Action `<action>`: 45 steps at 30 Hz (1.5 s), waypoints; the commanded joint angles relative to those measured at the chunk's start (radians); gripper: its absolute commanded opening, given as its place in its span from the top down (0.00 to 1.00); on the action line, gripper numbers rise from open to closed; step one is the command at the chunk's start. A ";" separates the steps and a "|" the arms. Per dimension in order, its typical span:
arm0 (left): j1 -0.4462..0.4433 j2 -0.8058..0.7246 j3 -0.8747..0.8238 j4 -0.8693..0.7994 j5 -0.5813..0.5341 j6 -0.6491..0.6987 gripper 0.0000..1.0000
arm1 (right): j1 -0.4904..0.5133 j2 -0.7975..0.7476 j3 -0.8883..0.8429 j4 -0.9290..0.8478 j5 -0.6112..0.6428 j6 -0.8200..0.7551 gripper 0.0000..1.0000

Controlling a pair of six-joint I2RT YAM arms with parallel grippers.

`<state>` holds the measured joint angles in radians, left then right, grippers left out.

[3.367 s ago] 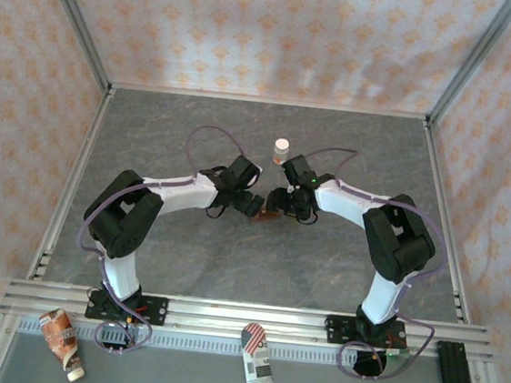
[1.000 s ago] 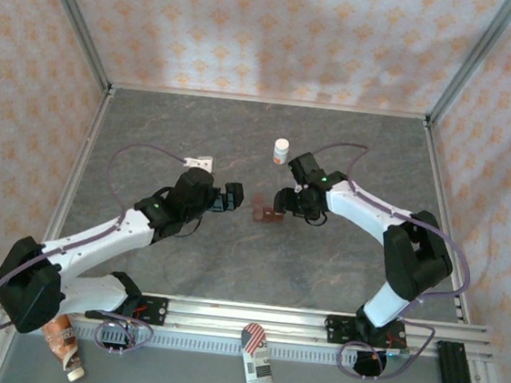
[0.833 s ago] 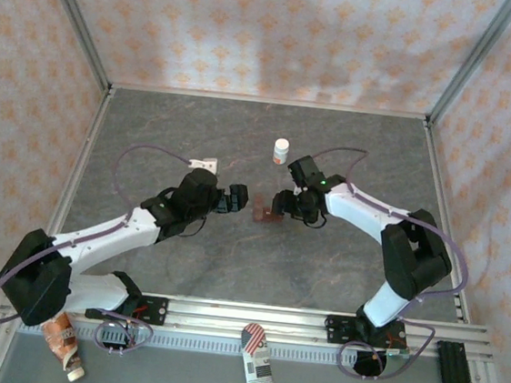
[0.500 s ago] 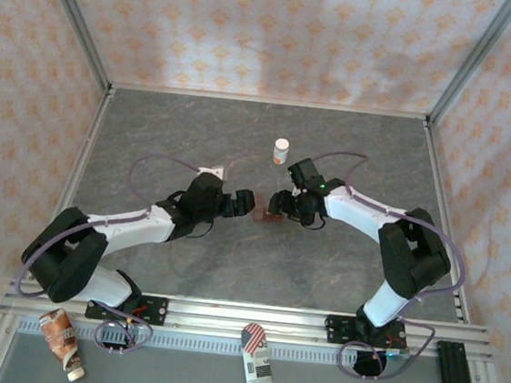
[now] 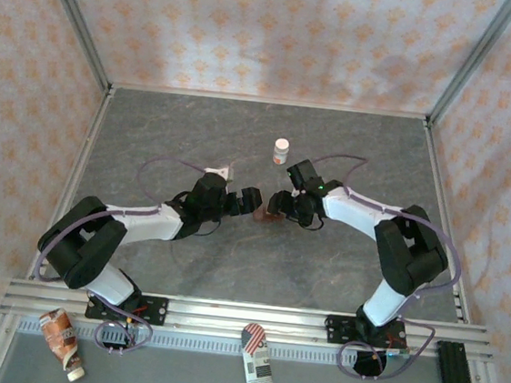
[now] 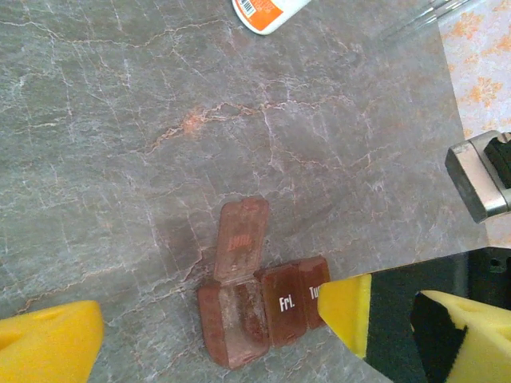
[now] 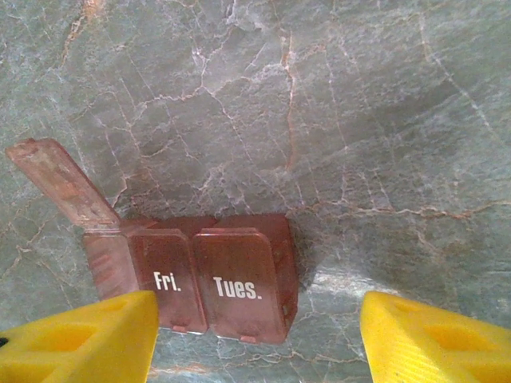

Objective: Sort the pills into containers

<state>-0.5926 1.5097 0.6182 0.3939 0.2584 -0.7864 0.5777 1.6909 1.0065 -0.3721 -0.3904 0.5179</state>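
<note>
Left end effector (image 5: pixel 251 200) moved beside containers (image 5: pixel 266 216); table (image 5: pixel 351 156) edges well apart.

Red-brown three-compartment containers (image 7: pixel 209 275) lie flat on the table (image 7: pixel 359 120), end lid (image 7: pixel 62 185) open, "Fri." and "Tues." shut.

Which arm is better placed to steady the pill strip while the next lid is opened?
Right, probably: the right hand is over the "Tues." end of the containers, one finger above them; the left hand hangs wide open beside them.
</note>
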 commanded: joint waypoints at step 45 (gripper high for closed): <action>0.160 -0.319 0.015 -0.237 -0.307 0.111 0.00 | -0.096 0.551 1.135 -0.544 0.375 -0.335 0.05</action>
<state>-0.4423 1.1709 0.6178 0.1829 -0.0906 -0.6548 0.4931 2.1860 2.0399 -0.8215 -0.0074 0.2276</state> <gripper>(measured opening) 0.998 0.960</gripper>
